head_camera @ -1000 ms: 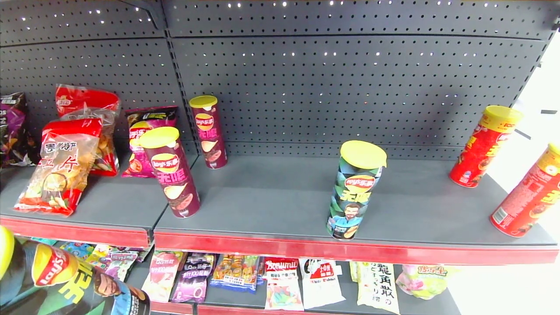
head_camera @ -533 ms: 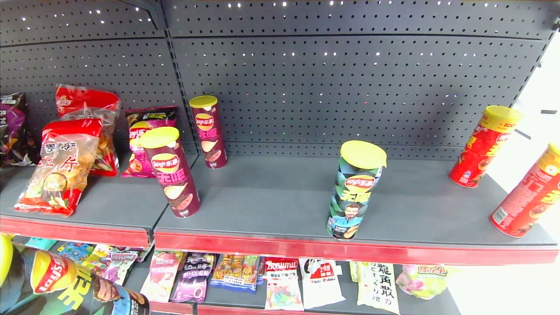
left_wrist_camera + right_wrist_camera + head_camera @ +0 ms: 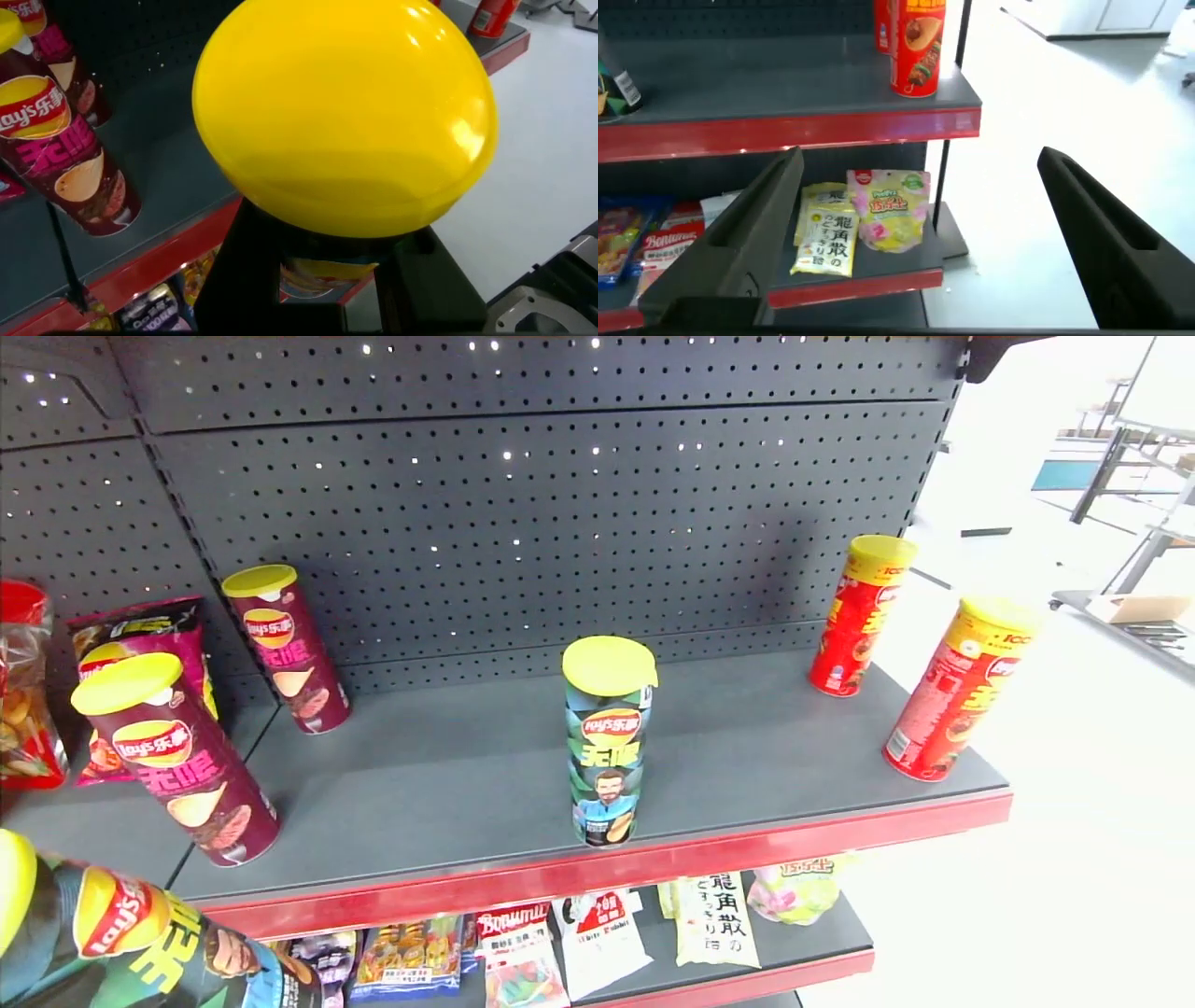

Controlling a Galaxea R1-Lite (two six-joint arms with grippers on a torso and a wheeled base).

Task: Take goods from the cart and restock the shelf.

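A green-and-black chip can with a yellow lid (image 3: 140, 943) lies tilted at the lower left, below the shelf's red front edge. Its lid (image 3: 346, 112) looms close, and my left gripper (image 3: 327, 280) is shut on the can's body just behind it. The grey shelf (image 3: 448, 784) carries a matching green can (image 3: 607, 737) upright near the front edge. My right gripper (image 3: 922, 163) is open with nothing between its fingers, level with the lower shelf at the shelf's right end.
Two maroon cans (image 3: 177, 761) (image 3: 285, 649) stand on the shelf's left part and two red cans (image 3: 859, 616) (image 3: 957, 700) at its right end. Snack bags (image 3: 607, 943) line the lower shelf. Open floor and a metal rack (image 3: 1120, 476) lie to the right.
The head camera has turned to the right, so the whole shelf sits further left in the picture. The held can stays at the lower left, slightly lower.
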